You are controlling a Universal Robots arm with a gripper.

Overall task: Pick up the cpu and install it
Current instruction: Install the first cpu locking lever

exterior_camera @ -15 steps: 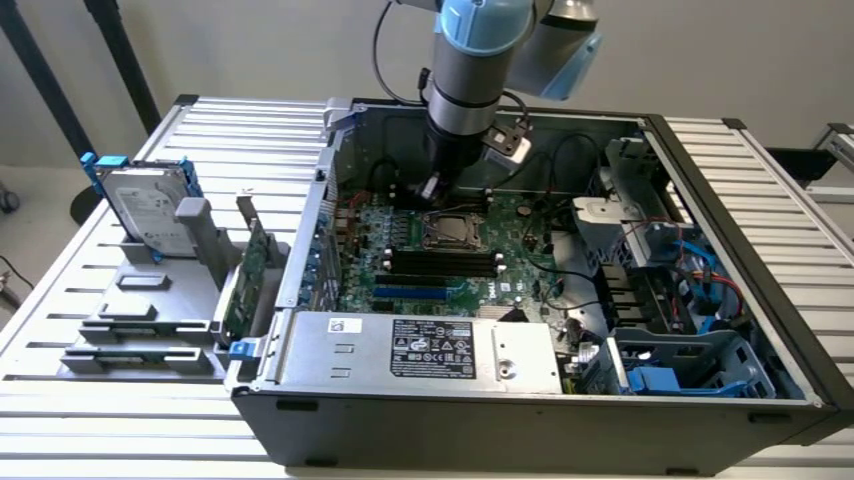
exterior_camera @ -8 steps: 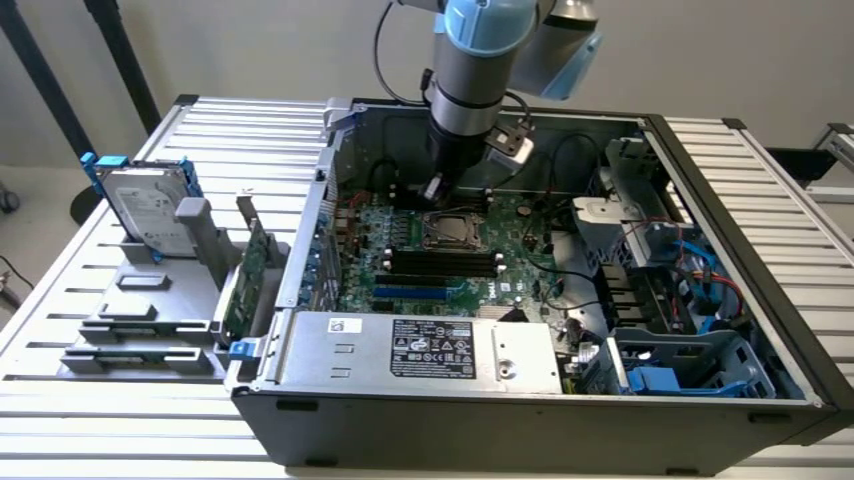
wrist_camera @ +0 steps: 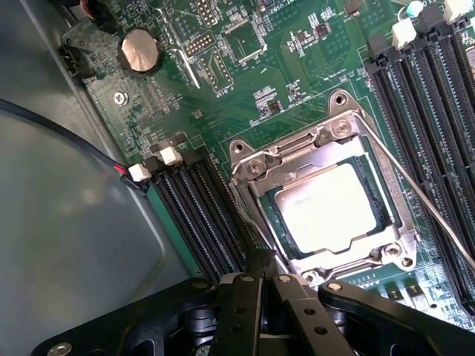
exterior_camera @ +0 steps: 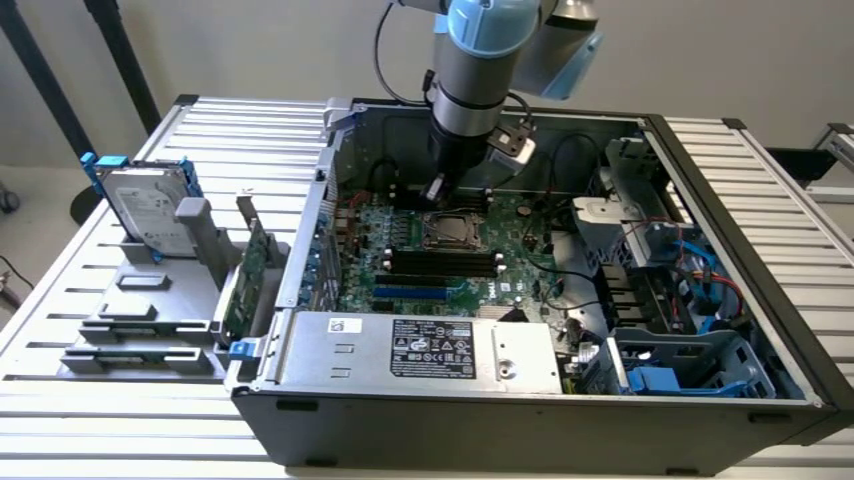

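I see the cpu [wrist_camera: 326,208] lying inside the socket frame [wrist_camera: 293,144]. My gripper [wrist_camera: 260,265], jaws together, hangs at its edge, beside the memory slots [wrist_camera: 200,215].

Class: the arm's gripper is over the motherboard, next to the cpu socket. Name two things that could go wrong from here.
1. The shut gripper sits right at the edge of the socket frame; a small drift could scrape the frame or bend the thin wire lever.
2. The cpu lies in the frame; whether it is clamped is unclear, so a bump might shift it.
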